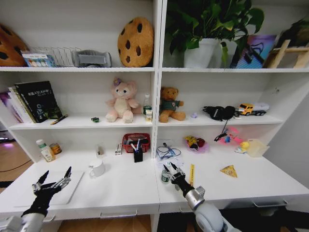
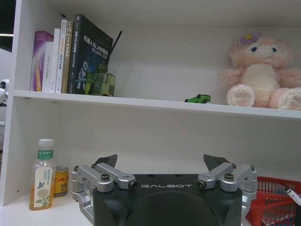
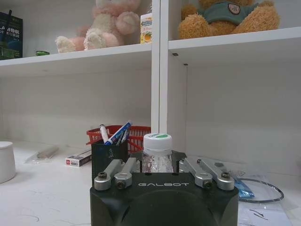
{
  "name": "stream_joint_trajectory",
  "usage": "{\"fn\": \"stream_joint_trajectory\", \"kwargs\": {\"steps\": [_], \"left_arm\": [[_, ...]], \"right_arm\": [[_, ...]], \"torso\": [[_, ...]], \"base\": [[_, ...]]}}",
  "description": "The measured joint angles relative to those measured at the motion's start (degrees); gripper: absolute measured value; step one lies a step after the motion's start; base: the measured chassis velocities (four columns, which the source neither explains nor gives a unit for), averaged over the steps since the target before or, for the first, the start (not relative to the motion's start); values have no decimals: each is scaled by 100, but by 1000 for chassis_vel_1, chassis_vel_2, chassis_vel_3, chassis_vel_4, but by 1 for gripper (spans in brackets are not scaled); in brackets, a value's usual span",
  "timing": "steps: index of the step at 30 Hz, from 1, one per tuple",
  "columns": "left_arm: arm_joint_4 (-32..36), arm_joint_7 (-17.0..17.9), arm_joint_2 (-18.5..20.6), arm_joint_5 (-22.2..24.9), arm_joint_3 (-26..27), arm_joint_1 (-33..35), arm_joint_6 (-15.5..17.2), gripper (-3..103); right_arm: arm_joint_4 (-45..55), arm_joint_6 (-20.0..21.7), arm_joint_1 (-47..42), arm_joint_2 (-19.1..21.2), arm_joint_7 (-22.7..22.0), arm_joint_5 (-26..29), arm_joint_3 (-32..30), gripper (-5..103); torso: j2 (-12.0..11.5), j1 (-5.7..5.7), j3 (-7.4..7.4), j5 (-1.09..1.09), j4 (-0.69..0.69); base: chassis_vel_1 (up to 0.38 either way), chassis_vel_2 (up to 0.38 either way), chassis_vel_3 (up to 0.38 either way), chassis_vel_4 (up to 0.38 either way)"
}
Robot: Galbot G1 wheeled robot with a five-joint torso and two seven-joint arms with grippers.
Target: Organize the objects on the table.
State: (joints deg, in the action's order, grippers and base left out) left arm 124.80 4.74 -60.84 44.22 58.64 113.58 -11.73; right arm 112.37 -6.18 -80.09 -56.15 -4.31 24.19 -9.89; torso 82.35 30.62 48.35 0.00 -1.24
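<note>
I have my right gripper (image 1: pixel 173 170) low over the long white table (image 1: pixel 120 191), its fingers (image 3: pixel 115 170) spread to either side of a small clear jar with a white cap and green label (image 3: pixel 157 153); the jar stands upright between them, and I cannot tell whether the pads touch it. Just beyond the fingers stands a black pen cup (image 3: pixel 109 156) holding blue and white pens, with a red mesh basket (image 1: pixel 135 140) right behind it, and a yellow strip (image 1: pixel 191 174) lies beside the gripper. My left gripper (image 1: pixel 52 180) hovers with fingers (image 2: pixel 104 162) spread wide and empty above a flat white tray (image 1: pixel 67 191), and a white mug (image 1: pixel 97 168) stands well apart from them
</note>
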Motion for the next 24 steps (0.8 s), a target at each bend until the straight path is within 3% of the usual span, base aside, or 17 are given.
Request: {"fn": "stream_joint_trajectory", "kwargs": {"steps": [8, 15, 17, 19, 20, 22, 24], "left_arm": [[0, 0, 0, 0, 0, 0, 0, 100], [0, -1, 0, 0, 0, 0, 0, 100], [1, -1, 0, 0, 0, 0, 0, 100], [0, -2, 0, 0, -1, 0, 0, 100], [1, -1, 0, 0, 0, 0, 0, 100], [1, -1, 0, 0, -1, 0, 1, 100], [1, -1, 0, 0, 0, 0, 1, 100]], "right_arm": [[413, -3, -338, -60, -49, -73, -249, 30], [1802, 316, -1903, -316, -548, -214, -1202, 30], [2130, 399, -2694, -843, -836, -557, -1455, 30], [2188, 350, -2958, -1059, -908, -738, -1482, 30], [2225, 156, -3423, -1407, -984, -1080, -1492, 30], [2226, 14, -3666, -1574, -999, -1258, -1492, 30], [2076, -553, -4362, -1944, -1044, -1711, -1479, 30]], "torso": [[0, 0, 0, 1, 0], [0, -1, -1, -1, 0], [0, -2, -1, 0, -1], [1, -2, -1, 0, -1], [1, -2, -1, 0, -1], [1, -2, -1, 0, -1], [1, -2, -1, -3, -2]], "base": [[0, 0, 0, 0], [0, 0, 0, 0], [0, 0, 0, 0], [0, 0, 0, 0], [0, 0, 0, 0], [0, 0, 0, 0], [0, 0, 0, 0]]}}
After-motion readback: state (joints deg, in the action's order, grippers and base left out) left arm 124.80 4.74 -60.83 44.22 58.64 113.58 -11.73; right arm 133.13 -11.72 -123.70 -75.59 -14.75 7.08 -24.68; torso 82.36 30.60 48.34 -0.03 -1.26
